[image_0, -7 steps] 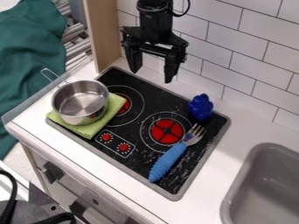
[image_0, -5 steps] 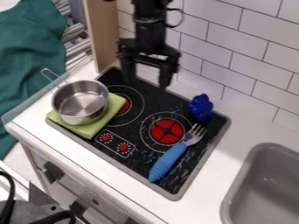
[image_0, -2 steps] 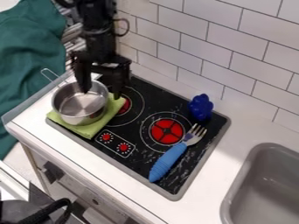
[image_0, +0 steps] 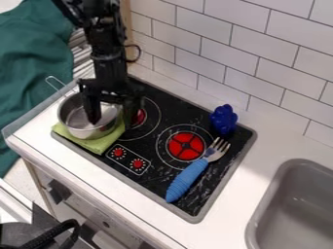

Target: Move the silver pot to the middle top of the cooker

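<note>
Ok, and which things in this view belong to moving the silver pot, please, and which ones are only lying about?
For the job:
- silver pot
- cooker, where it should go
- gripper, at the pot

Just there:
- green cloth, under the pot
- fork with blue handle
- dark blue object
- grey sink
- teal fabric

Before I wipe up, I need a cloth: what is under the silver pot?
A green cloth pokes out from under the silver pot; whatever else lies beneath its base is covered.
</note>
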### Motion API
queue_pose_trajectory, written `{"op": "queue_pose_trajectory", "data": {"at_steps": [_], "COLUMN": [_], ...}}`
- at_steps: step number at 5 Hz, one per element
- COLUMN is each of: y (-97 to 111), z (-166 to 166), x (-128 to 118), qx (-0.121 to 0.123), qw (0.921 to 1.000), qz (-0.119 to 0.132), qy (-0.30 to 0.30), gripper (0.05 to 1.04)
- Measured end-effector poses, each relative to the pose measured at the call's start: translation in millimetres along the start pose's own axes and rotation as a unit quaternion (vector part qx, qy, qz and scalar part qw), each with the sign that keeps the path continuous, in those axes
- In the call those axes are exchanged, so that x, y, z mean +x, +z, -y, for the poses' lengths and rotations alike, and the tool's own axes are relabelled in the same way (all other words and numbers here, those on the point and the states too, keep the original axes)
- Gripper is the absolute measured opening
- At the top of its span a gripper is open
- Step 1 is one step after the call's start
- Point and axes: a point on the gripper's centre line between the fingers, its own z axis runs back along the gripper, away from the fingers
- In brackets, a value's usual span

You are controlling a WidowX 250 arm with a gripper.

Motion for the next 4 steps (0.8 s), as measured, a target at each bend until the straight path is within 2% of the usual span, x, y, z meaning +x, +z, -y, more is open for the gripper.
{"op": "queue_pose_trajectory", "data": {"at_steps": [1, 3, 4], "y": [-11.5, -11.1, -10.6], "z": [-0.5, -2.8, -4.1], "x": [-0.2, 2.2, 1.6], "qx": [-0.001, 0.005, 0.011], "qw": [0.9999, 0.9999, 0.9999], "qz": [-0.011, -0.009, -0.011], "qy": [-0.006, -0.008, -0.007], "gripper": [0.949, 0.345, 0.146]}}
